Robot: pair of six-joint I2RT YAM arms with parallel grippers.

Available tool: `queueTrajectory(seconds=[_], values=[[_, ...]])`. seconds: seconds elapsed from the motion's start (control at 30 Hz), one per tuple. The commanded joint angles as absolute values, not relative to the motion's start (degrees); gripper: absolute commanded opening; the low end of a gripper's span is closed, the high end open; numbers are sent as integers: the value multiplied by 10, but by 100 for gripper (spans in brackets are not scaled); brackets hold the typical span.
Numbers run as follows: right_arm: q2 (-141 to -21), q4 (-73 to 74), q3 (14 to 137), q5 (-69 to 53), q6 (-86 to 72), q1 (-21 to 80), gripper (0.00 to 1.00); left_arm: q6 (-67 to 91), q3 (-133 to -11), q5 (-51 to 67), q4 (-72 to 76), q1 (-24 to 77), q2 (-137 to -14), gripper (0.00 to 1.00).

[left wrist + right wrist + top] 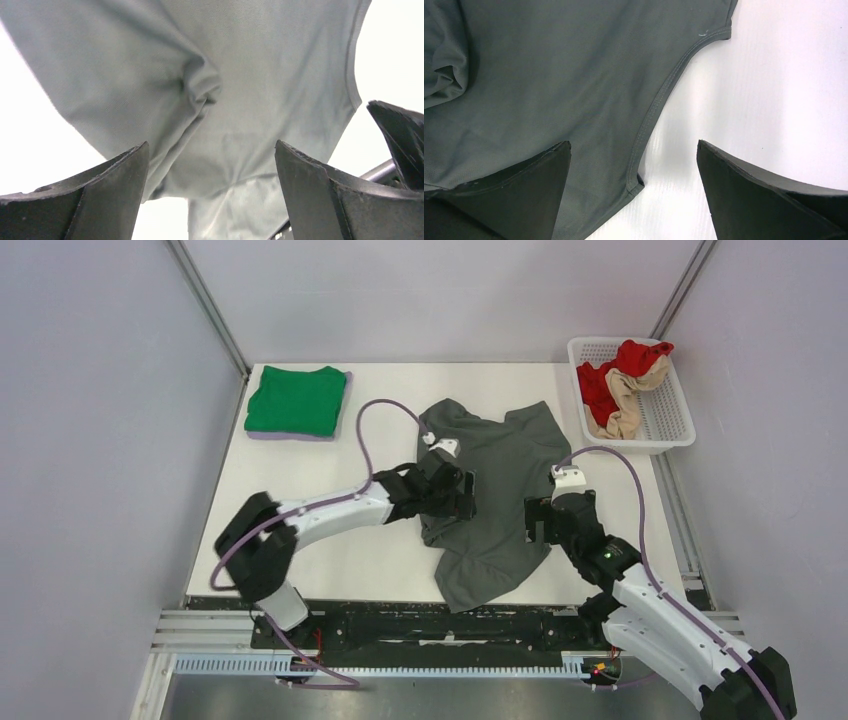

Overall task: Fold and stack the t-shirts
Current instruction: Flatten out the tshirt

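Note:
A dark grey t-shirt (490, 502) lies rumpled in the middle of the white table (330, 560), partly folded over itself. My left gripper (470, 495) hovers over its left part, jaws open, with only bunched grey cloth (200, 100) below and nothing held. Open too, my right gripper (534, 522) sits at the shirt's right edge, and a hemmed corner (636, 185) lies between its fingers, not pinched. A bright green t-shirt (296, 400) rests folded at the far left corner of the table.
A white lattice basket (660, 425) at the far right holds red and beige garments (622, 380). A lilac layer (290, 436) peeks out under the green shirt. Purple cables loop over the table from both wrists. Grey walls close in the sides.

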State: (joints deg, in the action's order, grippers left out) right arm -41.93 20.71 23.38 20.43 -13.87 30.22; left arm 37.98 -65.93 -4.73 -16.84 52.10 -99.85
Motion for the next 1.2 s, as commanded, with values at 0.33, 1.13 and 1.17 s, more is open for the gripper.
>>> queueTrajectory(seconds=[0.33, 1.13, 1.17], values=[[-423, 173, 220, 191, -123, 303, 98, 366, -567, -137, -265, 519, -840, 92], [-514, 70, 168, 49, -143, 312, 98, 381, -585, -163, -231, 498, -932, 34], [-525, 60, 166, 44, -148, 316, 98, 380, -586, -160, -230, 497, -934, 29]])
